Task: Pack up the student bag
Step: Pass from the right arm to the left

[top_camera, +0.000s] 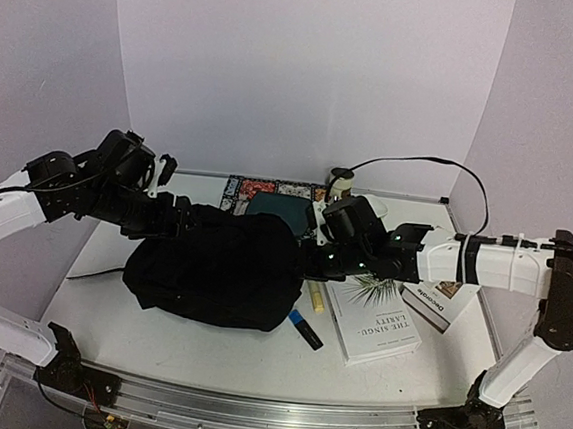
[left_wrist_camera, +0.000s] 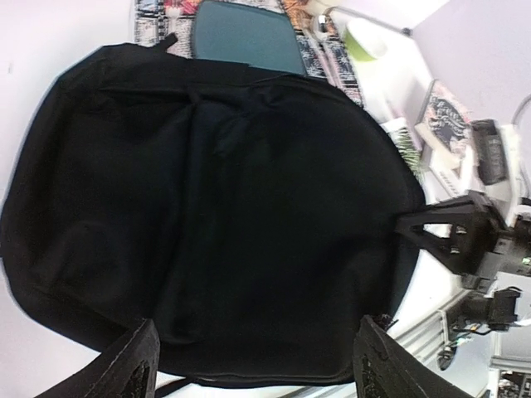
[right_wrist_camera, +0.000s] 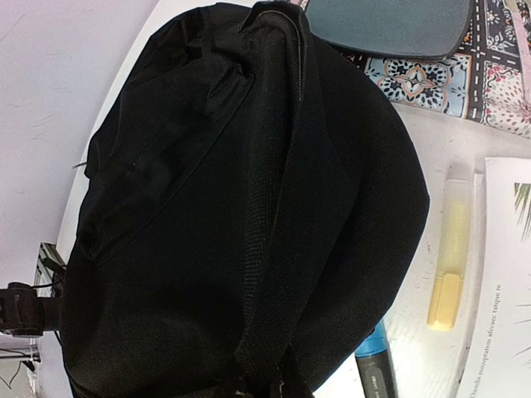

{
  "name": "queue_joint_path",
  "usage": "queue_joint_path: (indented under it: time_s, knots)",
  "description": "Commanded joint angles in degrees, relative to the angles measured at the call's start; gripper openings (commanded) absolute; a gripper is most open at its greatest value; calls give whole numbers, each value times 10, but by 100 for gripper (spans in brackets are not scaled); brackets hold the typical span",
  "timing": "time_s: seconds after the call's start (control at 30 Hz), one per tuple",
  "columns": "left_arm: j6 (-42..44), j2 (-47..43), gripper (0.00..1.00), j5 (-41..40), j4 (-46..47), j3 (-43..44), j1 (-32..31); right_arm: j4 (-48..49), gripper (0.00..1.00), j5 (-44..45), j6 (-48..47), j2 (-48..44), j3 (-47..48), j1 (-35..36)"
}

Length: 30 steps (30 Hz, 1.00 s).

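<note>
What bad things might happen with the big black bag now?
The bag lies right beside the yellow highlighter and blue marker, so dragging it may shove them away. Only a narrow opening shows, so things may not fit in yet.
</note>
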Motion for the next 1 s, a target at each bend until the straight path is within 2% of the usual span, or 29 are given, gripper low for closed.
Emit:
queue_joint_path:
  time_s: [0.0, 0.17, 0.4, 0.57, 0.63, 0.7, 0.8, 0.9, 0.97]
  knots:
    - [49, 21, 83, 25, -37, 0, 51, 9, 0, -9, -44, -36, 9, -3]
    - [75, 83, 84, 24, -37, -15, 72, 9, 0, -2, -65, -38, 3, -3]
    - [137, 185, 83, 12, -39, 26, 75, 12, 0, -18, -79, -28, 5, -4]
    - [160, 246, 76, 42, -39, 32, 75, 16, 0, -22, -92, -31, 4, -4]
    - [160, 259, 65, 50, -39, 31, 75, 16, 0, -21, -98, -32, 5, -4]
    - [159, 262, 43, 62, -40, 28, 75, 16, 0, -17, -104, -32, 6, -4]
    - [141, 243, 20, 100, -37, 19, 75, 16, 0, -4, -113, -31, 10, -4]
    - [119, 213, 4, 124, -37, 7, 75, 16, 0, 8, -121, -24, 16, -4]
    - [101, 191, 0, 135, -37, -1, 75, 15, 0, 23, -122, -16, 21, -9]
